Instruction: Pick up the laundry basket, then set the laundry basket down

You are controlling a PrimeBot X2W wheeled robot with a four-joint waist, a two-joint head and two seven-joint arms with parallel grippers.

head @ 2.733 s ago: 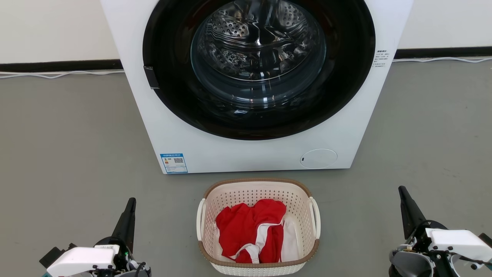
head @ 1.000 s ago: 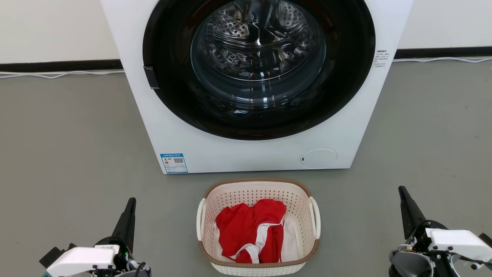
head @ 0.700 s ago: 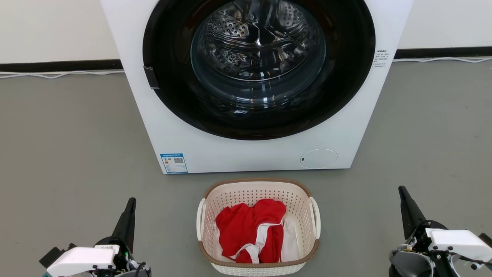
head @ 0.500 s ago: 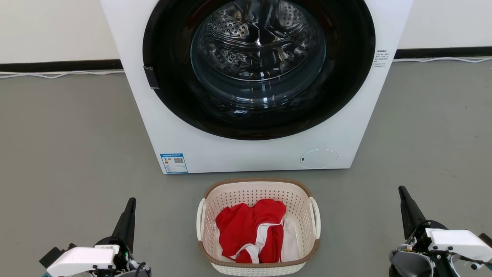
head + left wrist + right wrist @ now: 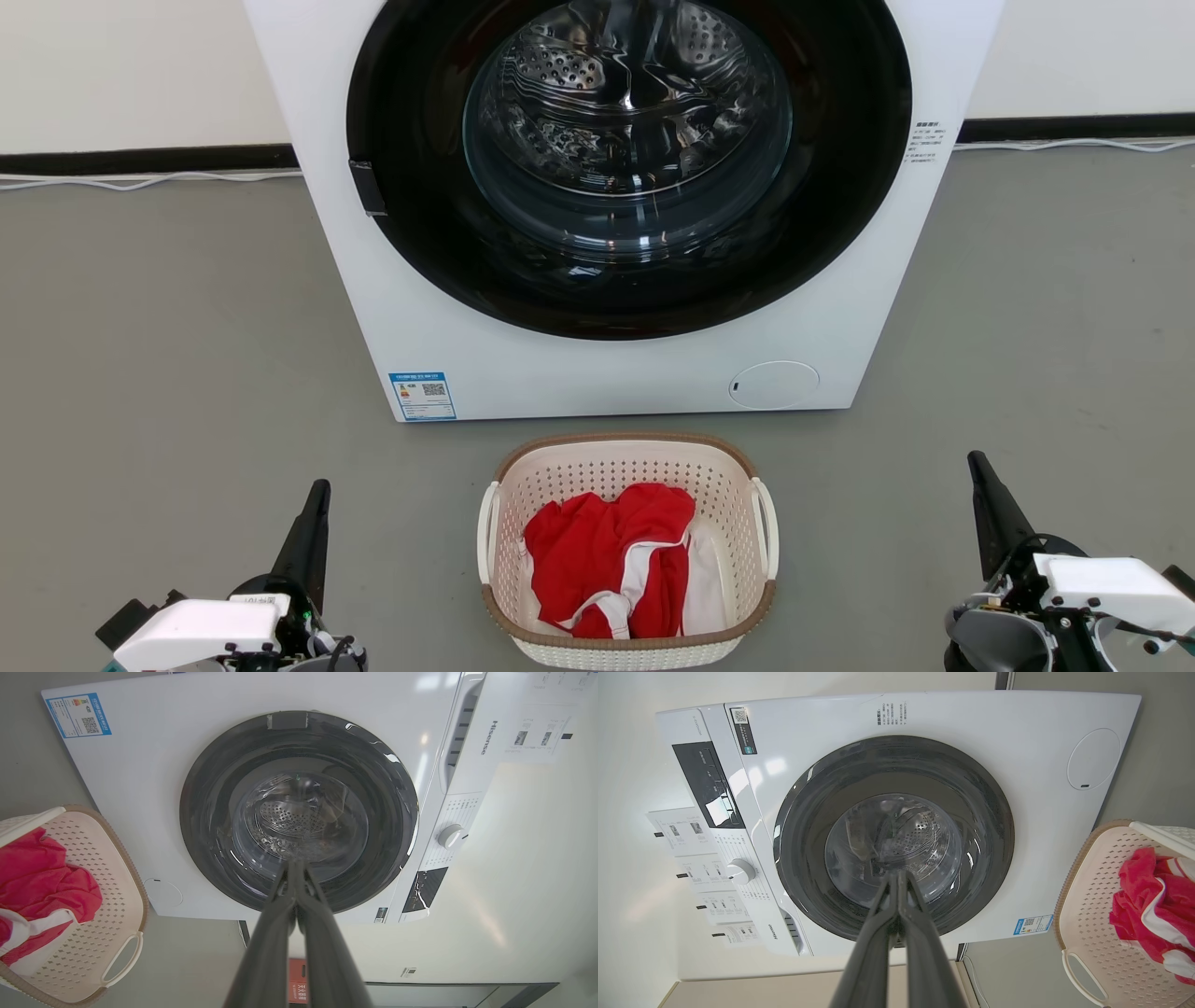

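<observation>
The laundry basket (image 5: 616,467), cream-white and perforated with a brown woven-look rim and white side handles, stands on the grey floor just in front of the washing machine. Red and white clothes (image 5: 611,555) lie in it. My left gripper (image 5: 317,493) hovers shut well to the basket's left, fingers pointing up the head view. Shut too, my right gripper (image 5: 977,462) is well to the basket's right. Neither touches the basket. The left wrist view has the basket (image 5: 93,858) at its left edge beyond the shut left gripper (image 5: 293,864); the right wrist view has the basket (image 5: 1097,896) at its right edge beyond the shut right gripper (image 5: 896,875).
A white front-loading washing machine (image 5: 420,308) with its dark round door (image 5: 627,159) closed stands behind the basket. White cables (image 5: 140,179) run along the wall's dark skirting. Grey floor (image 5: 168,355) spreads to both sides of the machine and basket.
</observation>
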